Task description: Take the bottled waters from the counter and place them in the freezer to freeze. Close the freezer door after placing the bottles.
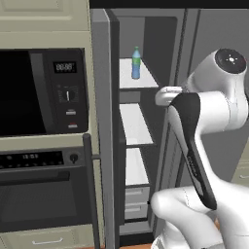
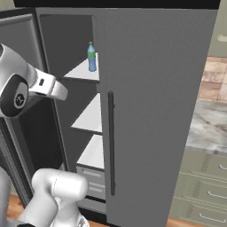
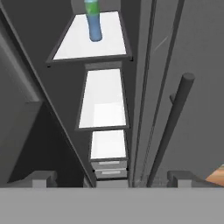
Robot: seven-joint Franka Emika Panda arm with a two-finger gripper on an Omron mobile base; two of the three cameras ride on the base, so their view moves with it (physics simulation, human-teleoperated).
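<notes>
One of the bottled waters, blue-tinted with a green cap and label (image 1: 136,63) (image 2: 91,57) (image 3: 92,22), stands upright on the top white shelf of the freezer (image 1: 134,124). The freezer door (image 1: 105,126) is swung wide open to the left. My gripper (image 3: 112,177) is open and holds nothing, its fingertips (image 3: 42,177) spread wide. It hangs in front of the open compartment, about level with and back from the bottle. A stretch of the counter (image 2: 210,125) shows at the far right.
A black microwave (image 1: 44,90) and a built-in oven (image 1: 44,192) sit left of the open door. The shut grey fridge door (image 2: 155,111) with its dark bar handle (image 2: 111,144) is on the right. White drawers (image 1: 136,202) fill the freezer's bottom. Olive drawers (image 2: 206,188) sit under the counter.
</notes>
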